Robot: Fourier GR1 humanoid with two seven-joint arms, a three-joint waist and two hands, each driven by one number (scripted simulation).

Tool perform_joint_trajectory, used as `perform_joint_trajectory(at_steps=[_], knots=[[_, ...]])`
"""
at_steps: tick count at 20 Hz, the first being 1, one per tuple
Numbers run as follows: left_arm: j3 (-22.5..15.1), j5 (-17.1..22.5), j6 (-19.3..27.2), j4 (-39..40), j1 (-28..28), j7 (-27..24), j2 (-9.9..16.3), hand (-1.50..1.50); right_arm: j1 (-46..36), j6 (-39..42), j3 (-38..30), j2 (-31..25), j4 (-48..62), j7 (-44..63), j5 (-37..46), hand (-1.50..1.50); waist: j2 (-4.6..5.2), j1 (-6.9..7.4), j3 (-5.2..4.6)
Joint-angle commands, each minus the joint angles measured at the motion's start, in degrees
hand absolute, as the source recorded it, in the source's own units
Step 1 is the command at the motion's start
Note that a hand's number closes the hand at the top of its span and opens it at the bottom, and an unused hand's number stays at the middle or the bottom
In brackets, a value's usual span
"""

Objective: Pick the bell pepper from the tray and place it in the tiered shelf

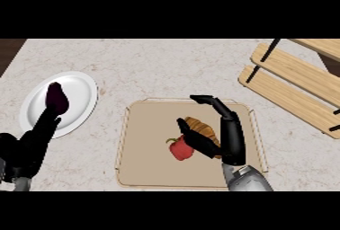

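1. Right hand (pixel 225 134): fingers spread, long ones curved, thumb angled toward the bell pepper (pixel 181 149); nothing pinched.
2. Pepper lies on the tray (pixel 143 143), just beside the thumb, next to a croissant (pixel 201 129); probably the approach to a grasp.
3. Tiered shelf (pixel 295 85) waits well apart, upper right.
4. Left hand (pixel 30 143) rests open near the plate (pixel 73 96), which holds a dark purple vegetable (pixel 57 98).
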Motion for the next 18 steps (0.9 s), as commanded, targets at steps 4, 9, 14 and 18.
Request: perform_joint_trajectory(at_steps=[4,9,14,18], knots=[[2.3,0.9,-3.0,4.2,0.6,-1.9,0.0,0.00,5.3,-18.1,19.8,2.5,-3.4,15.0,21.1,-1.50,0.05,-0.83,0.04],[2.8,1.2,-2.3,2.6,1.9,-0.9,0.3,0.00,10.0,-11.8,17.8,-1.7,-2.0,28.2,38.2,-1.50,-0.37,-1.94,-0.16],[4.2,2.2,-4.5,2.3,0.7,-0.1,2.4,0.00,9.7,5.5,17.9,-4.7,-7.8,42.6,47.7,-1.50,-0.31,-2.09,-0.21],[3.8,2.4,-4.0,2.2,0.7,0.7,1.3,0.00,7.5,21.7,21.9,-5.3,-9.1,52.0,52.2,-1.50,-0.16,-1.24,-0.20]])
